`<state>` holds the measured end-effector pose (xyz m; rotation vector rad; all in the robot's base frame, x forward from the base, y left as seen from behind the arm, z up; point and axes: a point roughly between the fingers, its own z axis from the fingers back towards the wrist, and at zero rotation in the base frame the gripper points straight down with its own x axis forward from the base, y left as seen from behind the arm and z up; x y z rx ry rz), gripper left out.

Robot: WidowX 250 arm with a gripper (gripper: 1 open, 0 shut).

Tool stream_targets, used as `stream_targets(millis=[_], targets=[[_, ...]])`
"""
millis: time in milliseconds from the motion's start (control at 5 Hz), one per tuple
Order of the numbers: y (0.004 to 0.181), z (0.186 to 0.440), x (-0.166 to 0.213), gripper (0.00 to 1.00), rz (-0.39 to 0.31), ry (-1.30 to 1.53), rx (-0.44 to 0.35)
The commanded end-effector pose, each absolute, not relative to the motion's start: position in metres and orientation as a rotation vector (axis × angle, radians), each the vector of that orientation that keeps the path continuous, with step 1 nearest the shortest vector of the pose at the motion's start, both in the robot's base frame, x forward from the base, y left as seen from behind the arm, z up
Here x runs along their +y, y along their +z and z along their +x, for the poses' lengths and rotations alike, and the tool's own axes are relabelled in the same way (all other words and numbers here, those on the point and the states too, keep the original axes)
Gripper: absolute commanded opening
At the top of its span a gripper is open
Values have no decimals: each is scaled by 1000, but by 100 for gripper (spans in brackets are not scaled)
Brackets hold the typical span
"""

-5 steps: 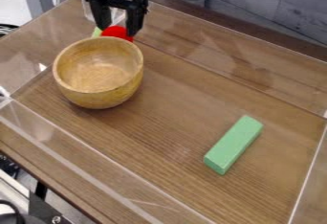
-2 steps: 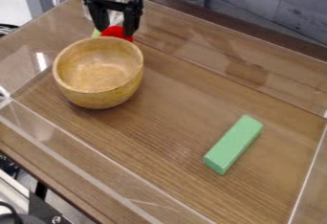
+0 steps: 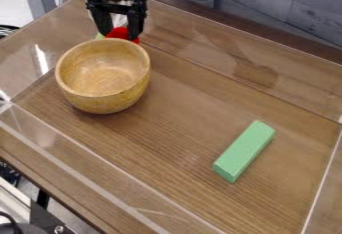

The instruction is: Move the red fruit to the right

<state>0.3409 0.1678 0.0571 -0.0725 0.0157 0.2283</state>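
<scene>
The red fruit (image 3: 123,34) lies on the wooden table just behind the far rim of the wooden bowl (image 3: 102,75), at the top left of the camera view. My gripper (image 3: 119,22) hangs straight over it, black fingers (image 3: 100,19) spread to either side of the fruit. The jaws stand open around it and the fruit rests on the table, partly hidden by the fingers.
A green rectangular block (image 3: 245,150) lies at the front right. Low clear walls (image 3: 27,128) fence the table on all sides. Bare wood (image 3: 227,78) stretches to the right of the bowl and gripper.
The gripper has shifted slightly left and back over the fruit, staying open. Bowl, fruit and block have not moved.
</scene>
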Motion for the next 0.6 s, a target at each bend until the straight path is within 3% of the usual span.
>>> stream_targets(millis=[0,400], targets=[[75,349,179,100,-56,231,-60],[71,351,182,100,-69,235,-83]])
